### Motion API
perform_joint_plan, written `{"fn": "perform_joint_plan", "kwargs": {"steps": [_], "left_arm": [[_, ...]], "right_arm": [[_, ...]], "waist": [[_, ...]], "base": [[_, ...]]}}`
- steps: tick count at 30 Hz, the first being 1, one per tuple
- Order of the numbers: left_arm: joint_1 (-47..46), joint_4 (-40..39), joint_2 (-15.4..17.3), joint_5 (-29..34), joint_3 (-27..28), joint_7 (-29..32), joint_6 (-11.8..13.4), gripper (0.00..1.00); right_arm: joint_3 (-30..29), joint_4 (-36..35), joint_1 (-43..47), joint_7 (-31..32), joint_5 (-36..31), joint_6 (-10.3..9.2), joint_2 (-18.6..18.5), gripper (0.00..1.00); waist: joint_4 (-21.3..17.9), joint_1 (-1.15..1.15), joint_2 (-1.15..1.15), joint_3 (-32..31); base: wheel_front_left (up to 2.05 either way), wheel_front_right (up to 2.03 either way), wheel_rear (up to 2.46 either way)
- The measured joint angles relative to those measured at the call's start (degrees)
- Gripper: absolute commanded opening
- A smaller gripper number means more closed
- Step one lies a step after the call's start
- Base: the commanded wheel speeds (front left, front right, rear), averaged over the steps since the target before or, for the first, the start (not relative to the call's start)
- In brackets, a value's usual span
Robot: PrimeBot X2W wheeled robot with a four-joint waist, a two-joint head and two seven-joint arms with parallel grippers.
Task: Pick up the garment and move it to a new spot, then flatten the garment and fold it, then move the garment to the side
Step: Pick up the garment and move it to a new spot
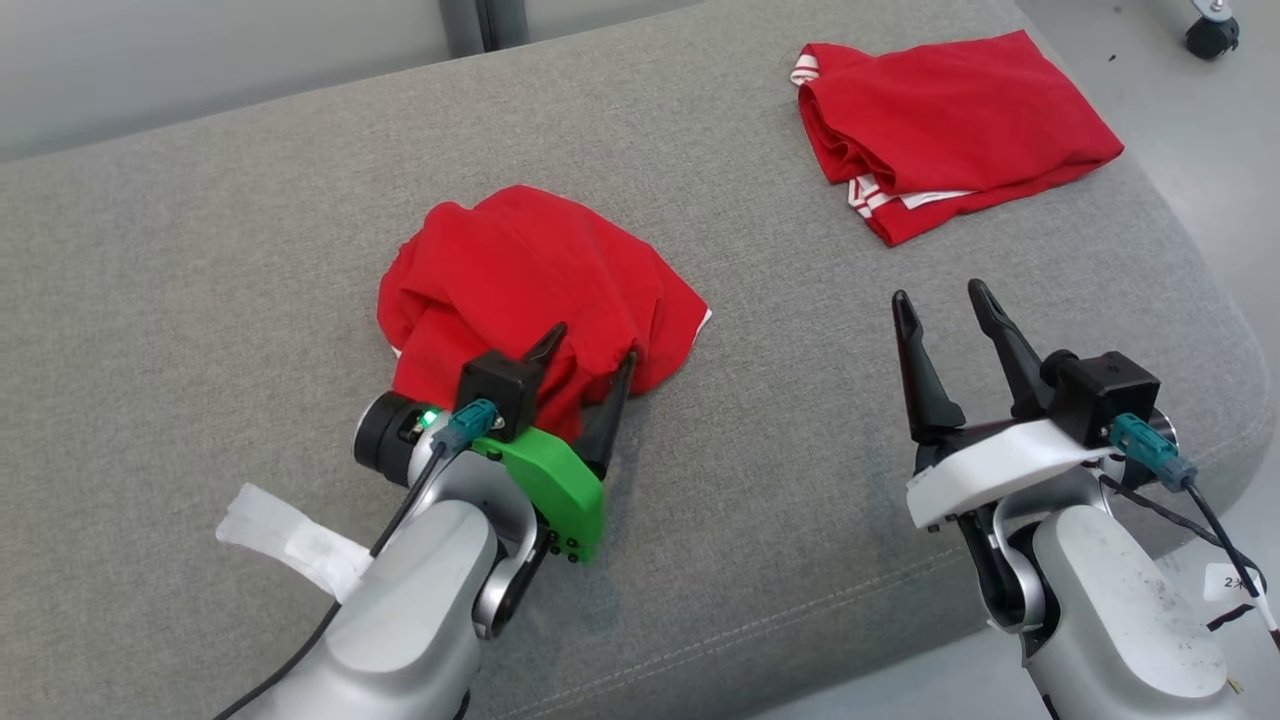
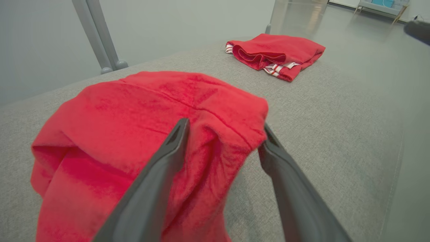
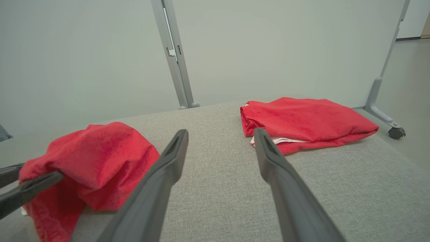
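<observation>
Crumpled red garment (image 1: 530, 280) lies mid-table (image 1: 200, 300). Left pincer (image 1: 592, 348) is spread, with the garment's near edge between its fingers. Right pincer (image 1: 940, 297) is spread above the table, near right. Folded red garment (image 1: 950, 125) lies far right.

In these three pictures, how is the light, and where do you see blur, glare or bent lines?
Head view: soft, even light; only a faint shadow under the left claw on the grey cushion; all sharp. Left wrist view: the near fingers are soft, and the shiny floor shows pale glare. Right wrist view: the right claw looks stretched by the wide lens.
</observation>
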Motion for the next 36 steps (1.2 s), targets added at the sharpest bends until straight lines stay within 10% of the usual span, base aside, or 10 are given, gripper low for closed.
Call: {"fn": "perform_joint_plan", "kwargs": {"steps": [19,36], "left_arm": [[2.02,-8.86,0.19,-2.70,-2.47,-3.41,2.55,1.00],[9.87,-9.65,1.83,-2.32,8.05,-3.90,4.74,1.00]], "right_arm": [[-1.48,0.43,0.43,-0.15,0.00,-0.02,-0.52,1.00],[-1.63,0.45,2.50,-0.23,0.00,-0.02,-0.47,1.00]], "waist": [[4.10,0.00,0.00,-2.43],[7.33,0.00,0.00,-5.10]], "base": [[0.00,0.00,0.00],[0.00,0.00,0.00]]}}
